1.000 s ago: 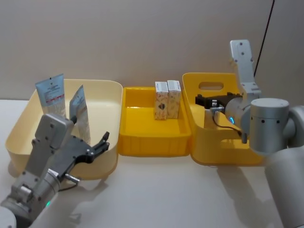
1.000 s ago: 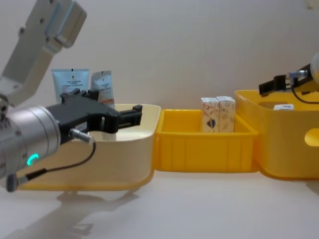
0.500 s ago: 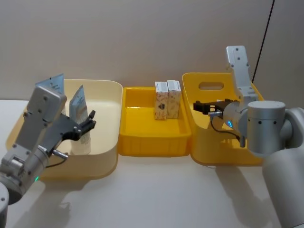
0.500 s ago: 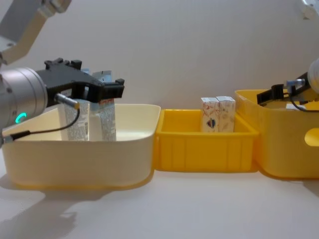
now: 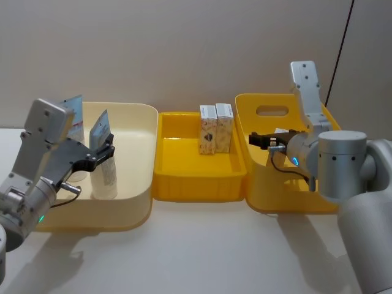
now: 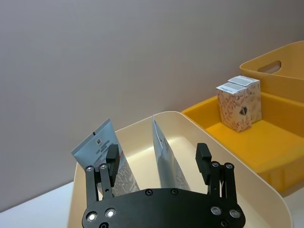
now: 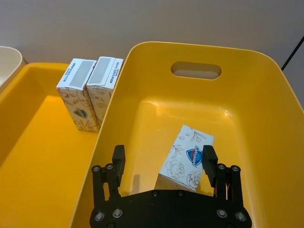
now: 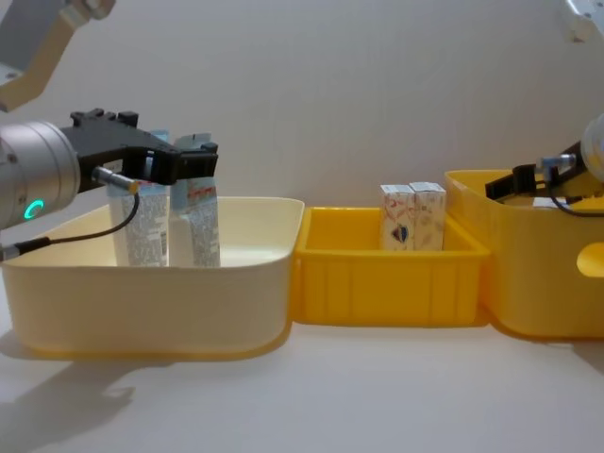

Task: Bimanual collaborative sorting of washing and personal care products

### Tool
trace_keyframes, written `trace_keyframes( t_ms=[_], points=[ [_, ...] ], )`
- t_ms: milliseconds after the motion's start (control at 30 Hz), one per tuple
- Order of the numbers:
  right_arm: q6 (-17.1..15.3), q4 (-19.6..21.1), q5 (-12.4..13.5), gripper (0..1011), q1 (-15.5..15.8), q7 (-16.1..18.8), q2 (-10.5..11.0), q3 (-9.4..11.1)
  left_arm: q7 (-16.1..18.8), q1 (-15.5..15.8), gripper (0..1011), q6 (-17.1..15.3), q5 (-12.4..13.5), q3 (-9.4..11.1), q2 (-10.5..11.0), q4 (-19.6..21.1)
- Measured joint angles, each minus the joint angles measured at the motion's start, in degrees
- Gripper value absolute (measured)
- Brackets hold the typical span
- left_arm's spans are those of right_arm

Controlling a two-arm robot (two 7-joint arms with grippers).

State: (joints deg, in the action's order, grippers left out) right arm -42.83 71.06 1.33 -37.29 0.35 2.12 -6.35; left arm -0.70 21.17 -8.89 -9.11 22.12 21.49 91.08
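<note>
Left hand point(image 6: 157, 154) gapes empty, pale-blue tube point(image 6: 162, 135) upright between its fingers point(image 6: 112, 154), likely light and squashy, best pinched near the stiffer crimped top; right hand point(image 7: 164, 156), open and empty, hovers over a lying carton point(image 7: 187, 159).

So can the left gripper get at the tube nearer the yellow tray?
Likely yes: the left gripper is open and lined up on that tube at its top, with nothing between; the other tube stands close beside.

Rear tube point(image 5: 76, 116) mostly behind left arm point(image 5: 44, 144), head view. Tube label print too small to read. Lying carton point(image 7: 186, 157): near end under right claw point(image 7: 164, 154) body; in chest view, yellow tub point(image 8: 528, 274) wall mostly hides it.
</note>
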Motion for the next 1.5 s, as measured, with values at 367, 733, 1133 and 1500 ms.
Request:
trace_keyframes(
  t_ms=[367,733,1133,1500],
  points=[
    [-0.1,-0.1,0.0,1001,0.0,0.0,0.0,0.0,-4.5,1.6,1002,1.6,-3.8,-1.5,-1.5,-5.1],
    [-0.1,-0.2,0.0,1001,0.0,0.0,0.0,0.0,-9.6,4.8,1002,2.4,-6.7,-2.3,-2.6,-12.0],
    [-0.2,-0.2,0.0,1001,0.0,0.0,0.0,0.0,-13.5,7.9,1002,2.9,-7.7,-2.4,-3.6,-18.0],
    [-0.2,-0.2,0.0,1001,0.0,0.0,0.0,0.0,-15.7,9.4,888,3.6,-8.1,-2.2,-4.4,-21.0]
  ],
)
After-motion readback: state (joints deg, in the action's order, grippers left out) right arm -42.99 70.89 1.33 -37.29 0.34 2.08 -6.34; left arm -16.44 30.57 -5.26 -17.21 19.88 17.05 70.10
